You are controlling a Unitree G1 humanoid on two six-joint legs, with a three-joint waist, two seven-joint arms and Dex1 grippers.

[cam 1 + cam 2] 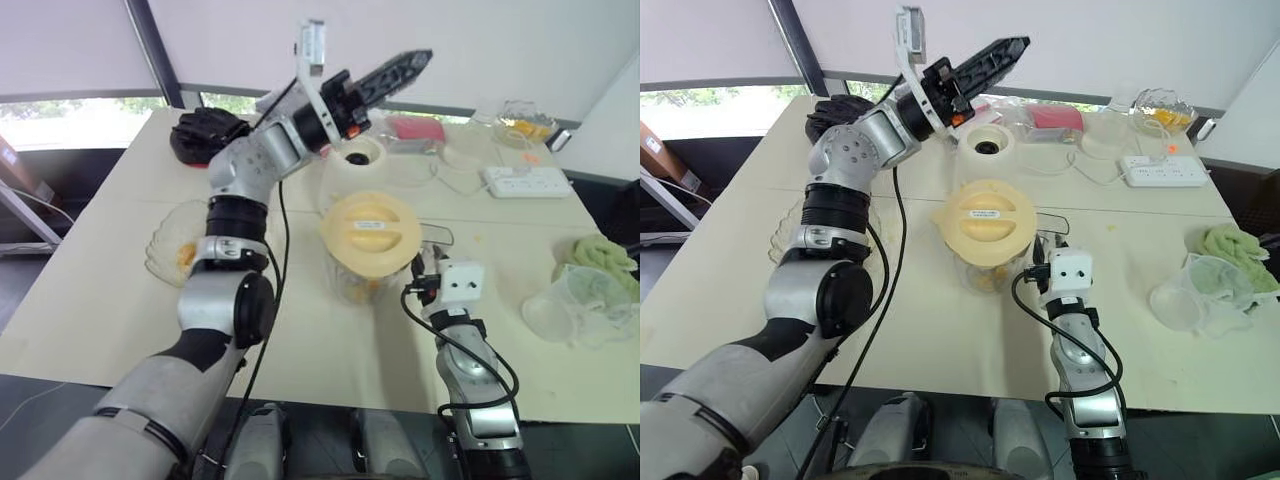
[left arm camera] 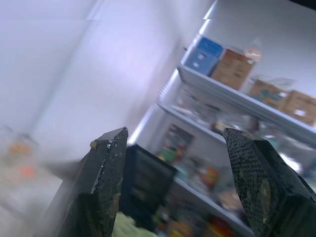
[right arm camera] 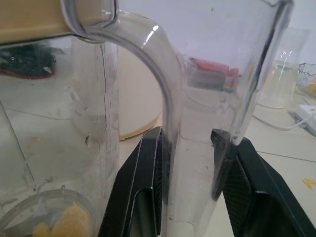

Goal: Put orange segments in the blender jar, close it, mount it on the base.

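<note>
The clear blender jar [image 1: 368, 268] stands mid-table with its cream lid [image 1: 371, 227] on top and orange segments [image 3: 69, 219] at its bottom. My right gripper [image 1: 425, 266] is shut on the jar's handle [image 3: 170, 84], one black finger on each side. The cream blender base [image 1: 352, 165] sits just behind the jar. My left gripper [image 1: 400, 72] is raised high over the base, open and holding nothing, and its fingers [image 2: 106, 163] are only partly spread.
A glass dish [image 1: 172, 245] with orange pieces lies left of the jar. A black object [image 1: 205, 135] sits at the far left. Far right are a power strip [image 1: 525, 181] and a glass bowl [image 1: 525, 120]. A clear pitcher [image 1: 580, 305] and a green cloth [image 1: 600, 255] sit at the right edge.
</note>
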